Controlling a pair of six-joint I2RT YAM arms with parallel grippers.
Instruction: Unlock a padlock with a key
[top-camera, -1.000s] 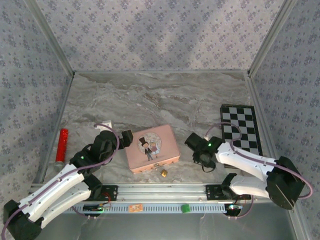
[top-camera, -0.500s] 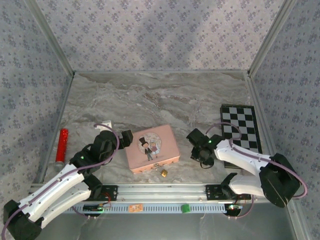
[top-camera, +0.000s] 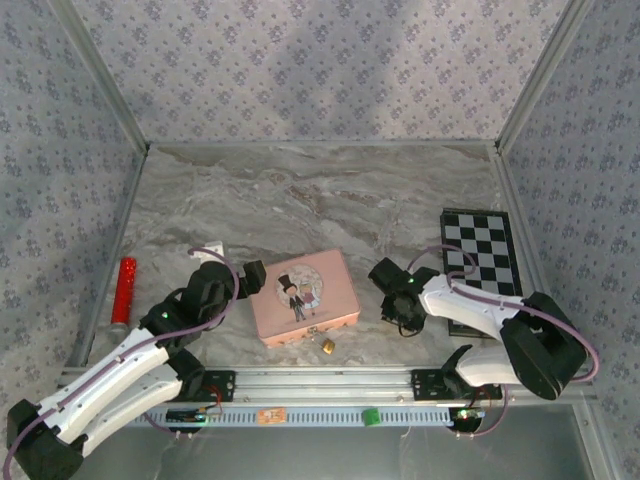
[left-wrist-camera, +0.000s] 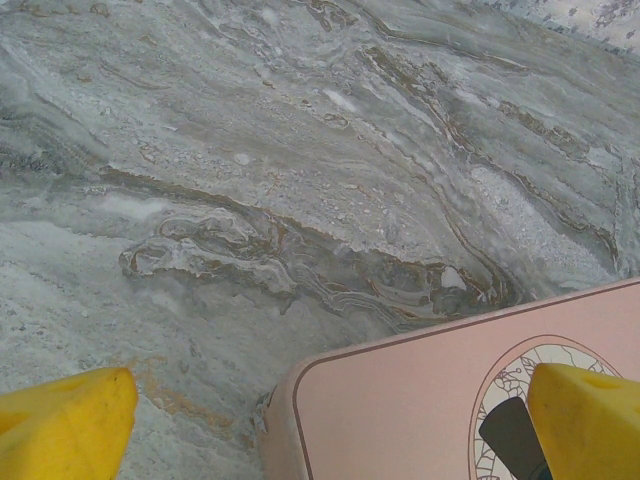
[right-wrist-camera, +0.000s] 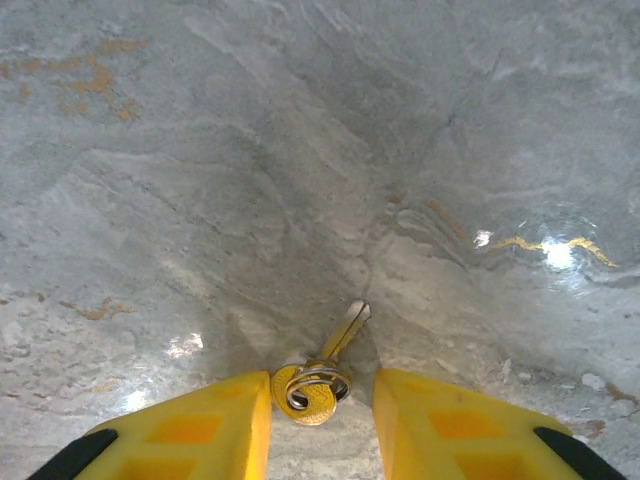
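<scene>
The tiny brass padlock (top-camera: 327, 346) lies on the marble by the front edge of the pink tin (top-camera: 305, 297). A brass key (right-wrist-camera: 322, 372) with a silver ring lies flat on the marble between the yellow fingers of my right gripper (right-wrist-camera: 320, 425). That gripper is open and low over the table, its left finger almost at the key's head and a gap on the right. It stands right of the tin as the right gripper (top-camera: 397, 303). My left gripper (left-wrist-camera: 335, 405) is open wide over the pink tin's (left-wrist-camera: 430, 400) far left corner, holding nothing.
A black-and-white checkerboard (top-camera: 480, 255) lies at the right, close behind my right arm. A red cylinder (top-camera: 124, 290) rests by the left wall. A metal rail (top-camera: 320, 380) runs along the near edge, and patterned walls enclose the table.
My right gripper has shifted a little left and away from the rail, its arm folding in behind it. The left arm, tin and padlock have not moved.
</scene>
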